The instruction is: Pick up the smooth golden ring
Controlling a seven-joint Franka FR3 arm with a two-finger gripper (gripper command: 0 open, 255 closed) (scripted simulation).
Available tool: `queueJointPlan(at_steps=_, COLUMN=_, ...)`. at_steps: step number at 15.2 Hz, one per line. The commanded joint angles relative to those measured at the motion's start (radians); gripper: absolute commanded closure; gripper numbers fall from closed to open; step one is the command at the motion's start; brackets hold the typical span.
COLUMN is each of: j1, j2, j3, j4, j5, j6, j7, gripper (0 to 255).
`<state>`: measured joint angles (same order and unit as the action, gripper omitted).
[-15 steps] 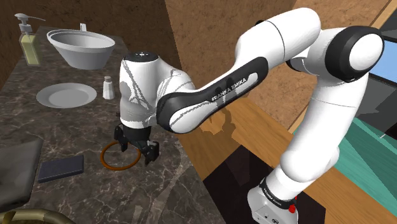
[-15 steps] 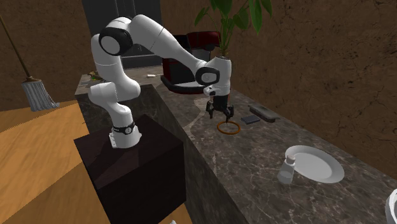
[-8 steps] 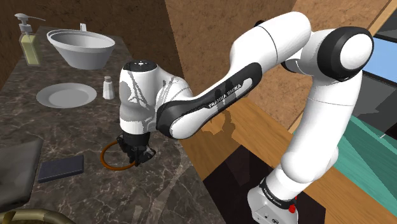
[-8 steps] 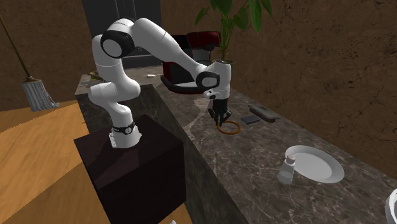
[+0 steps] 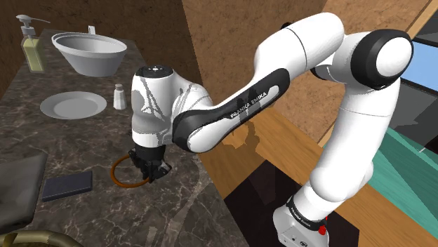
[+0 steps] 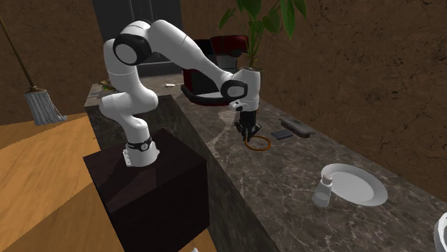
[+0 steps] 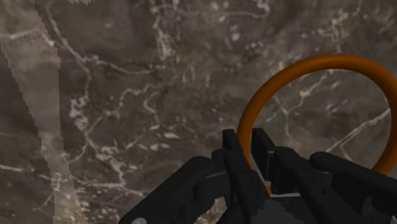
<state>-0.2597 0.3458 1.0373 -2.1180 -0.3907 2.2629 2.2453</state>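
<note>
An orange-gold ring lies flat on the dark marble counter. My black gripper points straight down over the ring's rim on the side nearest the counter's edge. In the wrist view the gripper is shut on that thin rim, and the rest of the ring arcs away over the marble. From the second exterior view, the gripper stands at the left side of the ring, which still rests on the counter.
A white plate, a small shaker, a white basin and a soap dispenser stand farther along the counter. A dark flat slab lies beside the ring. The counter's edge runs close to the gripper.
The fingers stood apart over the ring a second ago; they have since dropped a little and closed on its rim. Nothing has moved in the last half second.
</note>
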Motion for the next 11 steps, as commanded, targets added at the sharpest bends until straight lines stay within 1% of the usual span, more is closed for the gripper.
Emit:
queueJointPlan(at_steps=1, j1=-0.015, j2=-0.017, j3=0.016, j4=0.004, j5=0.020, j6=-0.014, j7=-0.014, gripper=255)
queueJointPlan(at_steps=11, j1=-0.098, j2=-0.122, j3=0.103, j4=0.052, j5=0.146, j6=-0.113, j7=-0.098, gripper=255)
